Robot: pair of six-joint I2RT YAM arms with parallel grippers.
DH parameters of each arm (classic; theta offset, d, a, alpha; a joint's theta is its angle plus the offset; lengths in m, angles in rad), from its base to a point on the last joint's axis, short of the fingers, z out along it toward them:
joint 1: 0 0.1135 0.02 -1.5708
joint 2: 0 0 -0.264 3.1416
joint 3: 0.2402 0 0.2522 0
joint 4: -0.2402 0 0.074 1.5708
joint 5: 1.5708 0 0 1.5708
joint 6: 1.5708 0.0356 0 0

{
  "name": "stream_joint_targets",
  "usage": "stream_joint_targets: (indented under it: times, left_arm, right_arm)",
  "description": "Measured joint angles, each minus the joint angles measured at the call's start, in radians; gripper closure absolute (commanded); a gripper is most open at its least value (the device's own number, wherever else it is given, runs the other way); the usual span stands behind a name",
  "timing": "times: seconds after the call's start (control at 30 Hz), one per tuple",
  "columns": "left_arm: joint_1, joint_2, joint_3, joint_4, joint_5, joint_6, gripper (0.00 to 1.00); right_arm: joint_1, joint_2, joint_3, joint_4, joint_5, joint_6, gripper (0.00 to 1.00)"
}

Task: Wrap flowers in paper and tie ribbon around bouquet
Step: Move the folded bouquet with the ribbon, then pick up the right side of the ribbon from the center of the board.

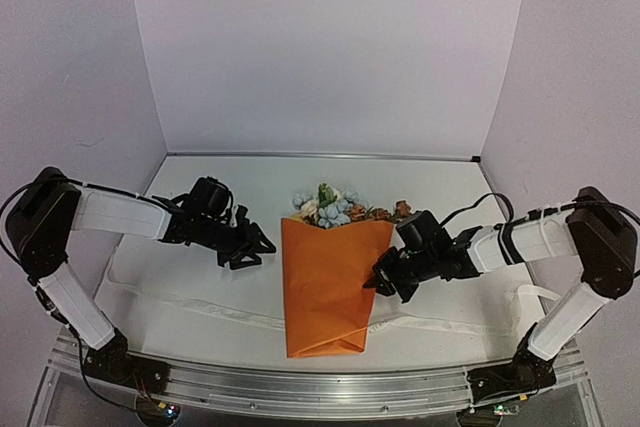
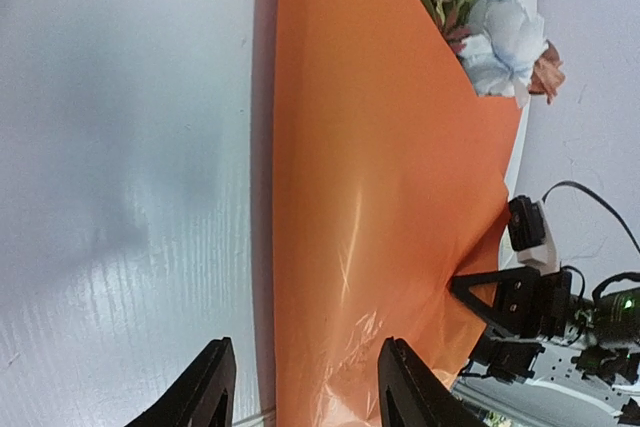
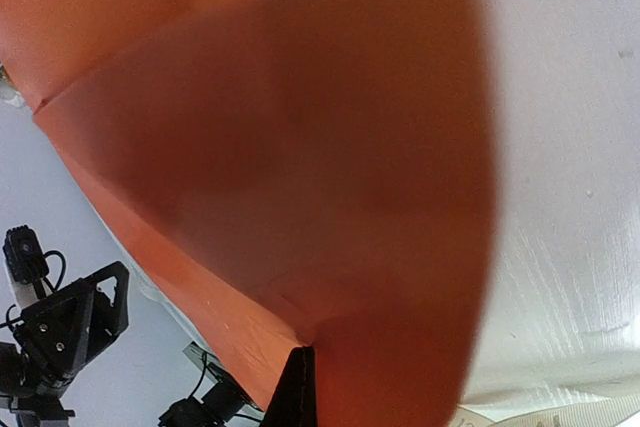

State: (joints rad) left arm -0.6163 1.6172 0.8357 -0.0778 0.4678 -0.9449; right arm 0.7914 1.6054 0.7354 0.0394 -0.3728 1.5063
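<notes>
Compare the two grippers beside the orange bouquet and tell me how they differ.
The left gripper stands open; the right gripper is shut. The left gripper holds nothing and sits just off the left edge of the paper; the right gripper pinches the paper's right edge. Both are black and low over the table, flanking the paper from opposite sides.

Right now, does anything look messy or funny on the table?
Only a little. The right tool pinches the right edge of the orange paper, so that side is tugged out into a point. The white ribbon lies flat under it, not tied. Nothing looks spilled or torn.
</notes>
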Motion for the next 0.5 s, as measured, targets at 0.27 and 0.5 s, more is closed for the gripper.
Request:
stream_joint_targets:
  times: [0.27, 0.5]
  left_arm:
    - [0.002, -0.181, -0.175, -0.003, -0.136, -0.121, 0.45]
    - [0.01, -0.373, -0.241, -0.078, -0.316, -0.25, 0.37]
  right_arm:
    - [0.094, -0.015, -0.045, -0.004, 0.107, 0.017, 0.94]
    - [0.106, -0.018, -0.05, -0.004, 0.142, -0.006, 0.45]
